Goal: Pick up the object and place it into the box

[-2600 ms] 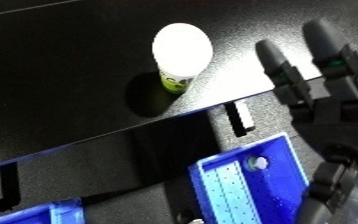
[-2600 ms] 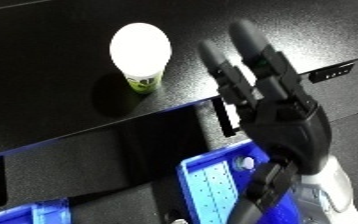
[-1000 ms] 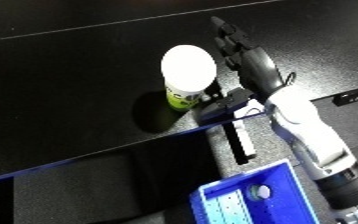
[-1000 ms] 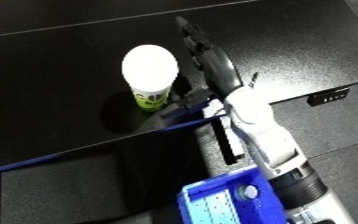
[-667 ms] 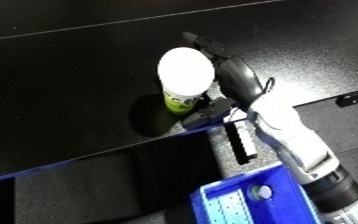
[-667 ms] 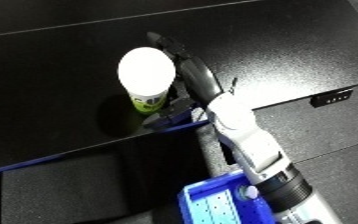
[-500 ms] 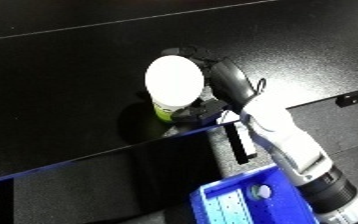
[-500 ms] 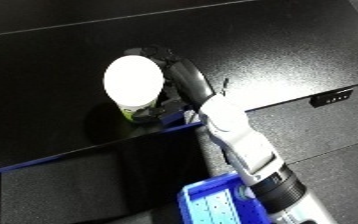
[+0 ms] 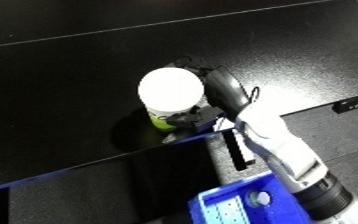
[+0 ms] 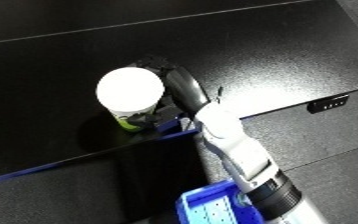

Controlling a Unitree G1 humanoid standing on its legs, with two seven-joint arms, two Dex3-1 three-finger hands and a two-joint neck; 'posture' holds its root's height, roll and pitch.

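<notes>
The right hand (image 9: 220, 97) apparently curls its fingers around the white-lidded cup (image 9: 170, 95).

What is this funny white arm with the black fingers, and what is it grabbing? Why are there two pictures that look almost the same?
That arm belongs to a standing robot shaped a bit like a person, and somebody is steering it. The two pictures come from the two eyes of a camera on its head, looking down, so they nearly match. The robot's right hand, black with a white and silver forearm, has its fingers curled round a small container with a round white lid and a green label. The container sits on a black table. Near the bottom you can see a corner of a blue plastic bin, where the container is meant to go. The robot's left hand is not in either picture.
</notes>
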